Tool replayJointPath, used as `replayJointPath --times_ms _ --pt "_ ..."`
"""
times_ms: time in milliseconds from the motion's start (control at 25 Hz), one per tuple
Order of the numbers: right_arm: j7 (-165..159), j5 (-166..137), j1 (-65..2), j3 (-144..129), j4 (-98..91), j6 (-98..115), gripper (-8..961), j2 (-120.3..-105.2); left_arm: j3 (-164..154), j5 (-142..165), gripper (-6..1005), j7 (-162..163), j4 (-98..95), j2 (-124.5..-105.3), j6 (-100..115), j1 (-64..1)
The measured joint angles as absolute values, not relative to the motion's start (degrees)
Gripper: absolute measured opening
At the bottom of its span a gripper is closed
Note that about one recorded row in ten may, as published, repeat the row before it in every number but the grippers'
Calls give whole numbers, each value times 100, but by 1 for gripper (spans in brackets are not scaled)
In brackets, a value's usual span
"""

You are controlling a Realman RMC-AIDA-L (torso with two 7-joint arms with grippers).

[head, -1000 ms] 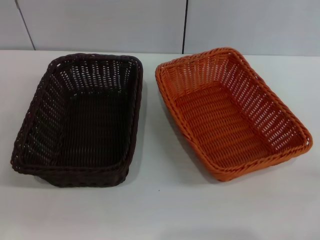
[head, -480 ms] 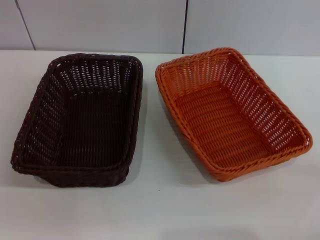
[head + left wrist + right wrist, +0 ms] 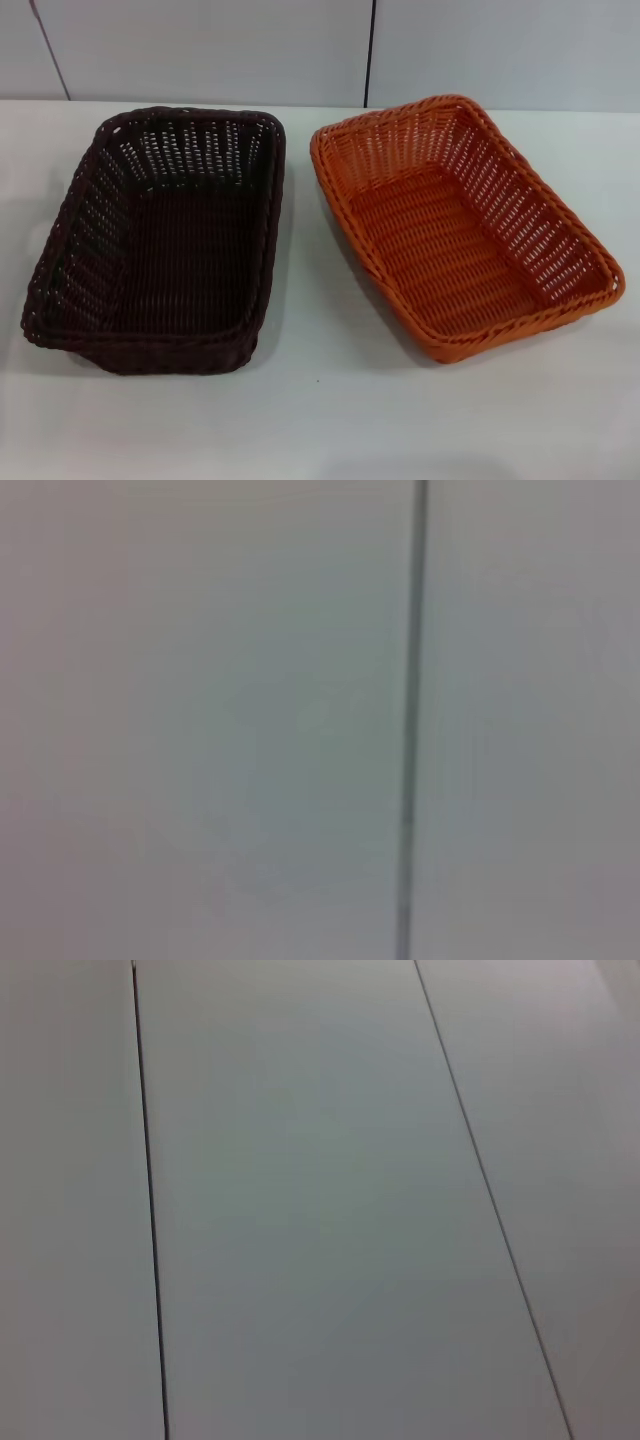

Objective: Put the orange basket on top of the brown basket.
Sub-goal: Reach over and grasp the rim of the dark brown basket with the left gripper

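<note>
Orange basket (image 3: 463, 228) is sitting on the white worktop (image 3: 330, 420), right half of the head view, rotated so its long axis is running from far-left to near-right. Open side is facing up, nothing inside.

Brown basket (image 3: 160, 240) is sitting on the same worktop, left half of the head view, also open side up, nothing inside. Its near rim is looking doubled, one band just outside the other; can't tell whether that is a second basket nested in it.

The two are lying side by side, not touching. A strip of bare worktop is showing between them, narrow at the far corners and widening toward the near edge. Orange one is not on the brown one.

Behind the worktop a pale panelled wall (image 3: 200, 50) is showing, with dark seams (image 3: 371, 50) running down it.

Neither arm is appearing in the head view. Both wrist views are showing only pale panels (image 3: 200, 720) with thin dark seams (image 3: 150, 1210). Left hand and right hand: not in view, so can't tell whether fingers are apart or together.
</note>
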State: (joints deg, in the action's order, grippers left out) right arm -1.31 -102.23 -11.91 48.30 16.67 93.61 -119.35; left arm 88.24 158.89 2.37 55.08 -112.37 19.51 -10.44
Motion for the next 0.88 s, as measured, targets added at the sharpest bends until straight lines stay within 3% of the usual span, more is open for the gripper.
replayJointPath --times_ms 280,320,360,480,560,880 --pt "-131 -10229 -1210 4832 1660 9301 751 -11931 9265 16233 727 -64 8127 -11252 -1911 -921" --pt "-129 -10231 -1215 4834 1660 9297 751 -11930 9535 16226 727 -450 8712 -11385 -3128 -1029" --pt "-129 -10231 -1215 4834 1660 9297 751 -11930 9535 16226 727 -450 8712 -11385 -3128 -1029" --pt "-125 -10231 -1241 4834 1649 9251 751 -11928 10030 16237 727 -1097 9417 -11744 -4638 -1251" --pt "-125 -10231 -1267 4834 1602 9218 751 -11927 10170 16223 729 -1238 9631 -11815 -5411 -1415" --pt "-121 -10236 -1333 4828 1468 9139 751 -11933 10154 16270 733 -1179 9368 -11806 -6172 -1771"
